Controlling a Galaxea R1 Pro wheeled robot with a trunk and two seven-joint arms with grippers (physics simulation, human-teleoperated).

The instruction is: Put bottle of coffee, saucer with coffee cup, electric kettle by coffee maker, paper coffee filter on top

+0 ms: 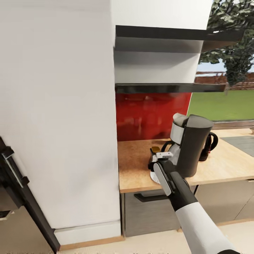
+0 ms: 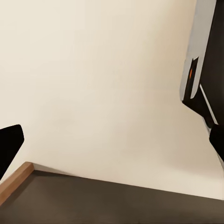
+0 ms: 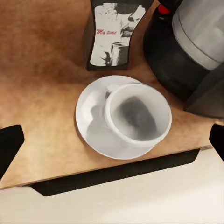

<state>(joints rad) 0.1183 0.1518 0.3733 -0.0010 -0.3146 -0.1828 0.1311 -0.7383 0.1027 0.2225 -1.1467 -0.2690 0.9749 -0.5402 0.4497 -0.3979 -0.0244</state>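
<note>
At center frame of the right wrist view, the coffee cup sits on the saucer, beside the coffee maker and the bottle of coffee. The right gripper hovers above, fingers spread wide, empty. The left gripper is open and empty.

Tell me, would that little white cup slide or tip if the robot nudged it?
Probably slide: the coffee cup sits off-centre on the smooth saucer, nothing holding it. It looks wide and low, so unlikely to tip. Likely fragile, near the countertop edge.
</note>
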